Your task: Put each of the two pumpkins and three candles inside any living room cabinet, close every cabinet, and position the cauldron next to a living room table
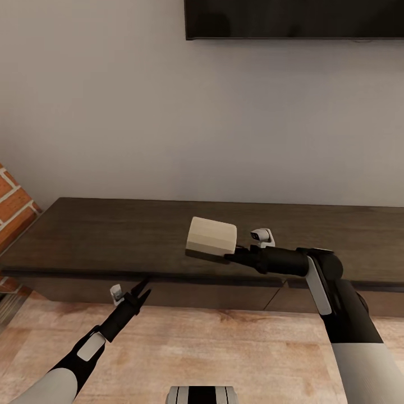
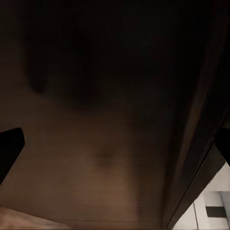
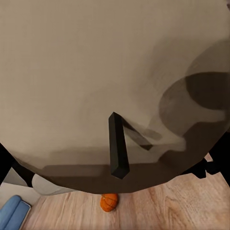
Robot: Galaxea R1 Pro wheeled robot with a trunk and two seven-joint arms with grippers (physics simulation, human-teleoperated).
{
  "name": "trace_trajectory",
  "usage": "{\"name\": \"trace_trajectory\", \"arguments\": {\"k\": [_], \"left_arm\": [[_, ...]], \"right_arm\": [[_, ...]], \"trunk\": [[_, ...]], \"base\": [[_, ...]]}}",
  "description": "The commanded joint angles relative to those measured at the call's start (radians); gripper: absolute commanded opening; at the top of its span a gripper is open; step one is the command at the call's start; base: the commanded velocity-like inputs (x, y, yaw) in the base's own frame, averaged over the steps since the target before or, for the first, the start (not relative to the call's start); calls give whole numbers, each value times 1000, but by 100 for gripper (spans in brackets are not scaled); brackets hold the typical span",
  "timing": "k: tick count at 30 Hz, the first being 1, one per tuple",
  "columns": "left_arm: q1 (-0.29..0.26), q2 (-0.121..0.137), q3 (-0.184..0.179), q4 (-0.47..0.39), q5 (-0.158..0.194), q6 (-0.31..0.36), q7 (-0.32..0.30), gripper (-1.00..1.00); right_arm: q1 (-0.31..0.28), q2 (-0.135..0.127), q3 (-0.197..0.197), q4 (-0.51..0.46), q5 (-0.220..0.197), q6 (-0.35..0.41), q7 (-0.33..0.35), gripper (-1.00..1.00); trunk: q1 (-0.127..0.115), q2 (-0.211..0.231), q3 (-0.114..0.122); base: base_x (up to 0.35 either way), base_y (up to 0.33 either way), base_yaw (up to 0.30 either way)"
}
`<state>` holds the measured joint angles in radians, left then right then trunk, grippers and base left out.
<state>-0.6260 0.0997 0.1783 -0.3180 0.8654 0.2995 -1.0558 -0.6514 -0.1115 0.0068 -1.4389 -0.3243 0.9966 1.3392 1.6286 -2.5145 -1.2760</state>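
Observation:
A tan-beige candle (image 1: 212, 235) hangs tilted on its side just above the top of the dark-brown cabinet (image 1: 106, 235), with my right gripper (image 1: 232, 256) shut on it. In the right wrist view the candle (image 3: 96, 72) looms very close, and its black wick sticks out from it. Below it an orange pumpkin (image 3: 109, 201) sits on the wood floor. My left gripper (image 1: 140, 293) is open, held low against the cabinet's front edge. Its fingertips (image 2: 9, 149) stand wide apart before the dark drawer front (image 2: 105, 143), which looks closed. The cauldron and the table are out of view.
A black TV (image 1: 292, 19) hangs on the grey wall above the cabinet. A brick wall (image 1: 14, 207) stands at the left. Wood floor (image 1: 224, 348) runs in front of the cabinet. A blue object (image 3: 12, 213) lies on the floor near the pumpkin.

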Motion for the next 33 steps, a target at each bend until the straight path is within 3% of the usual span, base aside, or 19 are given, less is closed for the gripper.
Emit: {"name": "trace_trajectory", "arguments": {"k": [1, 12, 33], "left_arm": [[-1, 0, 0, 0, 7, 10, 5, 100], [0, 0, 1, 0, 9, 10, 21, 100], [0, 6, 3, 0, 9, 10, 20, 100]], "right_arm": [[0, -1, 1, 0, -4, 7, 0, -100], [0, -1, -1, 0, -4, 7, 1, -100], [0, -1, 1, 0, -4, 7, 1, -100]], "trunk": [[0, 0, -1], [0, 0, -1], [0, 0, -1]], "base": [[0, -5, 0], [78, -82, 0], [-17, -2, 0]]}}
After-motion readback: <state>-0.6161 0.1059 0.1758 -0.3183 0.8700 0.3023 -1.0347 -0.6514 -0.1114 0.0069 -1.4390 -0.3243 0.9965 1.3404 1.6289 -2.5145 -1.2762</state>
